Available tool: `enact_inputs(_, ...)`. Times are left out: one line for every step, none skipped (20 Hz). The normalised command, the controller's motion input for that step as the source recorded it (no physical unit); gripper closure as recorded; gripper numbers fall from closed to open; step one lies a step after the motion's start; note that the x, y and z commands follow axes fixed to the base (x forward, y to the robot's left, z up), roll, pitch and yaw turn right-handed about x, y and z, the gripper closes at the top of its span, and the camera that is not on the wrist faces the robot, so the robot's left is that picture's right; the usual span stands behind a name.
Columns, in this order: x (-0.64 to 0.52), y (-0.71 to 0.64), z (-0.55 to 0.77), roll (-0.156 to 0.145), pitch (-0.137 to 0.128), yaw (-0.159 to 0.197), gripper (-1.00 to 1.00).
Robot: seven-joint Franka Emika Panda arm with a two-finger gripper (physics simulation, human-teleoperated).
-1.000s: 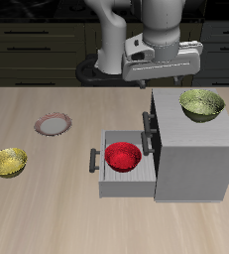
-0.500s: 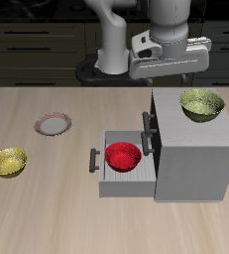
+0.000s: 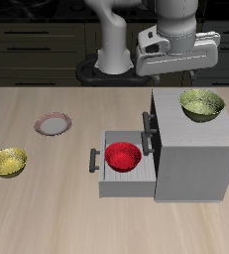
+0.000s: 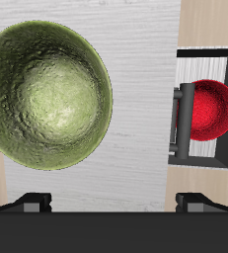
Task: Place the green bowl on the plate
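**End effector shifts toward green bowl**

End effector [image 3: 178,69] has moved sideways since the earlier frame and now hangs above the cabinet [image 3: 193,159]. Fingers spread, holding nothing. Green bowl [image 3: 202,104] sits on the cabinet top; plate [image 3: 53,125] lies well apart on the tabletop [image 3: 47,208]. No legible writing. Fingertips [image 4: 32,203] partly cut off.

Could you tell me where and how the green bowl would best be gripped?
Probably by its rim, from straight above: the green bowl sits upright and open on the cabinet top, so one finger could go inside the thin wall and one outside.
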Motion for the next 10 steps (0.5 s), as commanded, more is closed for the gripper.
enact_inputs(0.07,-0.04,0.06,0.006,-0.013,0.013,-1.00)
enact_inputs(0.23,0.10,0.20,-0.027,-0.019,-0.020,-1.00)
enact_inputs(0.13,0.05,0.09,0.010,-0.006,-0.015,-1.00)
enact_inputs(0.14,0.04,0.12,-0.032,-0.015,0.004,-1.00)
enact_inputs(0.13,0.01,0.07,0.011,0.002,-0.032,-1.00)
enact_inputs(0.21,0.11,0.14,0.001,-0.005,-0.019,-1.00)
enact_inputs(0.17,0.02,0.13,-0.030,-0.022,-0.013,-1.00)
enact_inputs(0.17,0.06,0.06,0.003,-0.011,0.004,-1.00)
enact_inputs(0.36,0.06,0.18,-0.046,-0.013,-0.008,-1.00)
enact_inputs(0.05,0.00,0.01,0.015,0.003,-0.005,-1.00)
